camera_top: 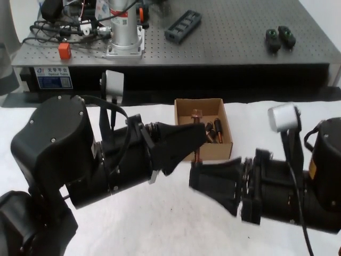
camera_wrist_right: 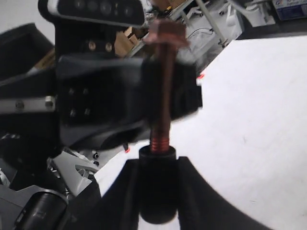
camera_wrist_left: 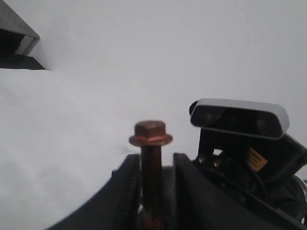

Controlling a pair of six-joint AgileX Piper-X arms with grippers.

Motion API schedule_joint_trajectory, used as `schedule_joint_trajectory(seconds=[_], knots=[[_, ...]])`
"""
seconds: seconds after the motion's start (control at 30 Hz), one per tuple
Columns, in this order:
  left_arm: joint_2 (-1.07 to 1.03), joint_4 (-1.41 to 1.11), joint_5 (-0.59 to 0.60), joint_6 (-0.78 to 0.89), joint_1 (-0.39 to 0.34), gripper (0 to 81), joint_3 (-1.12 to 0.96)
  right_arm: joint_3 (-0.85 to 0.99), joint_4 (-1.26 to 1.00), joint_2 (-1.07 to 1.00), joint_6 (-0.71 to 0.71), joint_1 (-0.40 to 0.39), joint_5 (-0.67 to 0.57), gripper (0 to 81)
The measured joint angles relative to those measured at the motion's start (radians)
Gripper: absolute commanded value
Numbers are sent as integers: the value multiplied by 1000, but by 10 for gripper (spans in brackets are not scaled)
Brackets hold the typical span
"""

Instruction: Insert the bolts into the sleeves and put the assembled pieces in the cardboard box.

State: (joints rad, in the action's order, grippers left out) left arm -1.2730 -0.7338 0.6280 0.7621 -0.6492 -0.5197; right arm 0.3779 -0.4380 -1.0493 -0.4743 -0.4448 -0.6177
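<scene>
- A white cloth covers the bench (camera_top: 160, 224). Behind it is a grey perforated table (camera_top: 234, 48) with cables (camera_top: 53, 24), an orange block (camera_top: 64, 50), a metal post (camera_top: 125, 26), a black tray (camera_top: 183, 25) and two small black parts (camera_top: 281, 38).
- The left arm comes in from the left. Its claw (camera_top: 194, 140) pinches a copper-coloured bolt (camera_wrist_left: 150, 134) by the shank.
- The bolt stands upright. Its hexagonal flanged head rises above the fingers (camera_wrist_left: 127, 184), and its threaded end hangs below them.
- Right under it is a black sleeve (camera_wrist_right: 157, 187), also upright. The bolt's threaded tip is just at the sleeve's top opening, with a few threads still showing.
- The cardboard box (camera_top: 219, 151) sits on the cloth behind the two claws. Several copper and black pieces (camera_top: 214, 130) lie inside it. In the high view the held bolt overlaps the box's left part.
- The right arm comes in from the right. Its claw (camera_top: 202, 176) grips the sleeve on both sides and sits lower than the left claw, tip close to tip.
</scene>
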Motion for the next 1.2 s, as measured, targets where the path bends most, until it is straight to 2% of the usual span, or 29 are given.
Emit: schedule_joint_trajectory(seconds=[0.03, 0.07, 0.13, 0.27, 0.37, 0.43, 0.53, 0.57, 0.7, 0.83, 0.87, 1.17, 1.2], knots=[[0, 5, 4, 3, 0, 482, 0, 0, -14, 0, 0, 0, 17, 54], [0, 10, 6, 6, 0, 501, 0, 0, -18, 0, 0, 0, 21, 54], [0, 11, 6, 7, 0, 468, 0, 0, -40, 0, 0, 0, 49, 54], [0, 11, 6, 8, 3, 351, 0, 0, -65, 0, 21, 21, 94, 54], [42, 11, 51, -10, 59, 259, 48, 0, -66, 0, 73, 58, 146, 54], [108, 11, 50, -27, 98, 174, 100, 5, -66, 0, 136, 113, 192, 54], [201, 9, 50, -104, 111, 15, 180, 79, -52, -56, 262, 175, 267, 54], [238, 18, 50, -126, 111, 3, 210, 84, -49, -56, 266, 177, 270, 54], [310, 131, 29, -168, 111, 7, 243, 280, 87, -261, 349, 195, 401, 54], [413, 367, -104, -258, 111, 7, 249, 491, 269, -475, 406, 197, 506, 54], [442, 431, -151, -284, 111, 7, 249, 501, 279, -475, 408, 197, 509, 54], [726, 952, -476, -386, 111, 7, 250, 883, 587, -895, 431, 201, 564, 53], [726, 965, -476, -389, 111, 7, 250, 909, 600, -921, 431, 201, 564, 53]])
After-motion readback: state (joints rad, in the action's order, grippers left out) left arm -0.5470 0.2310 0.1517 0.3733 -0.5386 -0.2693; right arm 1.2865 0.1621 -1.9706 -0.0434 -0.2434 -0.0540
